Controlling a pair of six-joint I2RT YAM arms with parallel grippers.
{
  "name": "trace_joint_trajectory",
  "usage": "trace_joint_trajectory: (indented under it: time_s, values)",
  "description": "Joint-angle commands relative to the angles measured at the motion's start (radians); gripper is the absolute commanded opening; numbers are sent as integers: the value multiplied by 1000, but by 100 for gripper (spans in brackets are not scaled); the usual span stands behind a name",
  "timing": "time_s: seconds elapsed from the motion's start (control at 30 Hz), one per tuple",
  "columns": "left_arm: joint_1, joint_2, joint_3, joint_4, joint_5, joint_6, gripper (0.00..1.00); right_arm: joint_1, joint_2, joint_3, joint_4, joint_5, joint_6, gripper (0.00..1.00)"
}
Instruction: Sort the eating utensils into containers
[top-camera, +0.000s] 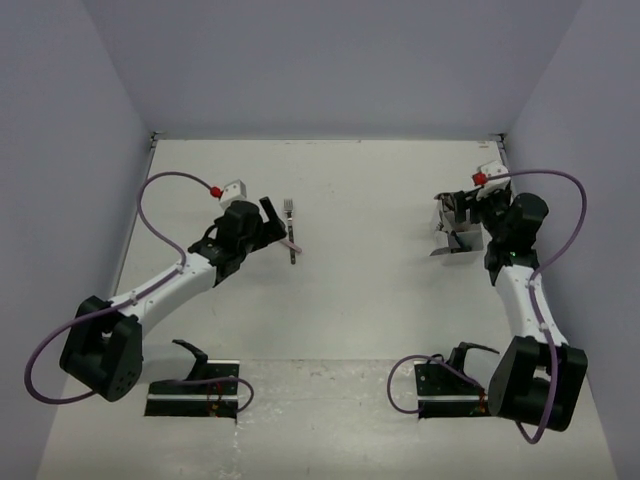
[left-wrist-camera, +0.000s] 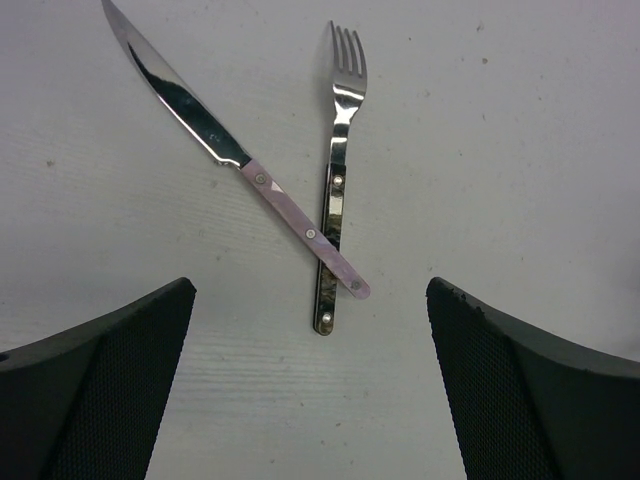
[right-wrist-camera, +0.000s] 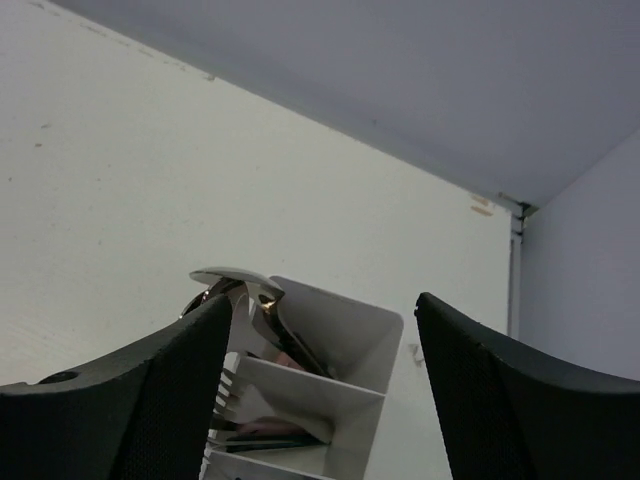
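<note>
A knife with a pink handle (left-wrist-camera: 250, 175) lies crossed over a fork with a dark handle (left-wrist-camera: 340, 150) on the white table. My left gripper (left-wrist-camera: 310, 400) is open and empty just short of their handle ends, with one finger on each side. In the top view the fork (top-camera: 289, 208) lies just right of the left gripper (top-camera: 272, 225). My right gripper (right-wrist-camera: 320, 400) is open and empty right above the white containers (right-wrist-camera: 345, 320). A spoon (right-wrist-camera: 262, 300) stands in the far compartment and a fork (right-wrist-camera: 225, 385) in the nearer one. The containers (top-camera: 455, 238) sit at the right of the table.
Lilac walls close in the table at the back and both sides. The right wall's corner (right-wrist-camera: 515, 215) stands close behind the containers. Purple cables (top-camera: 160, 215) loop off both arms. Two black base plates (top-camera: 195, 395) sit at the near edge.
</note>
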Motion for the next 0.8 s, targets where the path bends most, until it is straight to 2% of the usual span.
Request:
trace_joint_trajectory:
  time_s: [0.0, 0.07, 0.1, 0.23, 0.47, 0.63, 0.77]
  values:
    - [15, 29, 6, 3, 0, -67, 100, -5, -107, 13, 47, -8, 42, 77]
    - [15, 62, 20, -6, 0, -91, 100, -5, -150, 27, 47, 7, 81, 89]
    - [17, 79, 29, -23, -2, -116, 100, -5, -161, 51, 38, 15, 91, 99]
    - [15, 176, 104, -72, -5, -181, 100, -5, -204, 116, -21, 15, 189, 99]
    - [17, 395, 235, -135, -20, -324, 100, -3, -239, 166, -13, -52, 317, 99]
    - [21, 515, 316, -190, -83, -429, 96, -3, -244, 159, 5, -61, 340, 99]
    - [26, 533, 352, -262, -155, -517, 88, -3, -236, 154, 13, -58, 335, 99]
